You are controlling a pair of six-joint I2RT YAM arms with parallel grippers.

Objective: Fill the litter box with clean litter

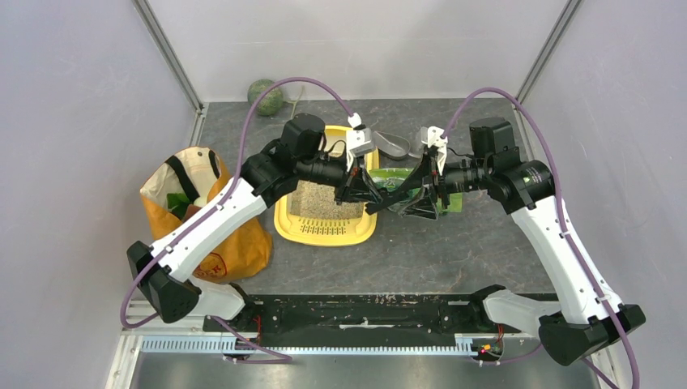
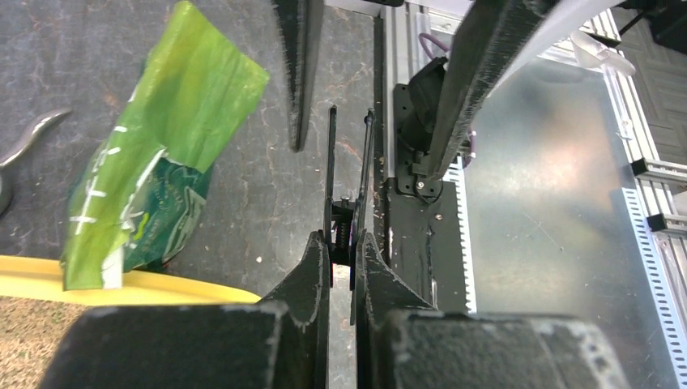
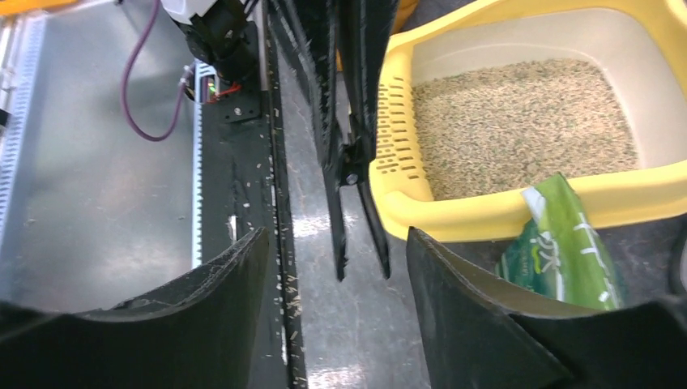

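1. My left tool [image 2: 350, 170] has its jaws drawn almost together, with nothing between them
2. My right tool [image 3: 336, 239] has its jaws wide apart, gripping nothing
3. The litter box [image 1: 324, 233] sits on the bench [image 1: 454, 251], and clean litter [image 1: 322, 201] covers its floor
4. A green bag [image 1: 394, 175] lies just beside its right rim

Green bag [image 1: 394, 175] against litter box [image 1: 284, 220] rim
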